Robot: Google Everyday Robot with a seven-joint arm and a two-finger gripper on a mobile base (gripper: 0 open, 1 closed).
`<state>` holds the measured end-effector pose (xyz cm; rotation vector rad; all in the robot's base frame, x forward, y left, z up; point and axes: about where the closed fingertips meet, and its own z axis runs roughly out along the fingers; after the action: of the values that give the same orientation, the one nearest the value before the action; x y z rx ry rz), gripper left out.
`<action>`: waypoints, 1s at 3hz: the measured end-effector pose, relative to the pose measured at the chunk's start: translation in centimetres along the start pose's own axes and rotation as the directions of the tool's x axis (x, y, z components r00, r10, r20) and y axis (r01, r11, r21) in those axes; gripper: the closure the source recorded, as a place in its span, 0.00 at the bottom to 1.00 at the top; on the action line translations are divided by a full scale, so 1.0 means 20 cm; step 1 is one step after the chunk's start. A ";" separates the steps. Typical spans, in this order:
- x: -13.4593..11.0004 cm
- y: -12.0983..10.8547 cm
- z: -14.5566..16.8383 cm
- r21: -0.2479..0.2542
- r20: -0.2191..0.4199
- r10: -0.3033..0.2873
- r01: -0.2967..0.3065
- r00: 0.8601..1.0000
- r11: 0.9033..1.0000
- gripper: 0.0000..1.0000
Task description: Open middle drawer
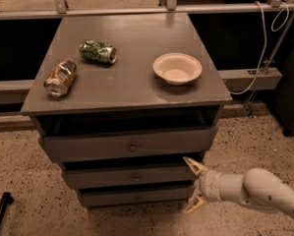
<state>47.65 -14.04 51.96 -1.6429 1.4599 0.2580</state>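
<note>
The gripper is hovering at the right end of the middle drawer, its two fingers standing spread one above the other and pinching nothing. The upper tip is sitting near the dark gap under the top drawer. The middle drawer's front is running left to right, second of three, above the lowest drawer. Its small knob is lying to the gripper's left, at about the same height, with nothing standing between. On the cabinet top, a green crushed can, a coppery crushed can and a white bowl are resting clear of the work.
</note>
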 end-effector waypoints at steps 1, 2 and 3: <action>0.07 0.14 0.15 -0.119 -0.036 -0.124 0.119 0.992 0.986 0.00; 0.12 0.19 0.28 -0.173 -0.061 -0.221 0.208 0.973 0.963 0.00; 0.15 0.15 0.39 -0.186 -0.079 -0.282 0.264 0.956 0.947 0.00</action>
<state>48.96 -10.11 44.07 -2.0039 1.2936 0.1467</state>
